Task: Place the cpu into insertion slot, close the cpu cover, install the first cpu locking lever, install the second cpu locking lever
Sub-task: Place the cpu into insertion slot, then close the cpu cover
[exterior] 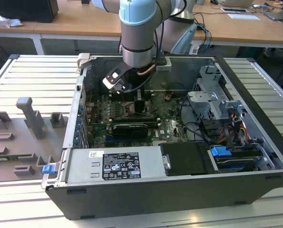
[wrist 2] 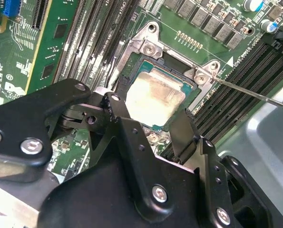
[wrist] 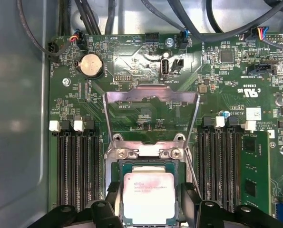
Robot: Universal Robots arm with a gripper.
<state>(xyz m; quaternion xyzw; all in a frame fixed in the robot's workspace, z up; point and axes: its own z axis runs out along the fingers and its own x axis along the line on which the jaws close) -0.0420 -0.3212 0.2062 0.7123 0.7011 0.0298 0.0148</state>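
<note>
Finds the cpu point(wrist: 148, 199) lying flat in the insertion slot point(wrist: 146, 152), mid-board between the two banks of memory slots point(wrist: 77, 171), well in from the edges of the green board point(wrist: 67, 102). Straddles it with the gripper point(wrist 2: 150, 114), jaws spread to about chip width at two opposite sides; not pinching the chip, just clear of it. Has the cpu cover point(wrist: 151, 97) standing open on the side toward the coin cell point(wrist: 91, 65), and a thin locking lever point(wrist 2: 255, 95) swung free. Risks dragging the chip askew if the jaws brush it, bending socket pins beneath. Risks clipping the raised cover or snagging the lever wire on a sideways drift, knocking either onto the unsecured chip
</note>
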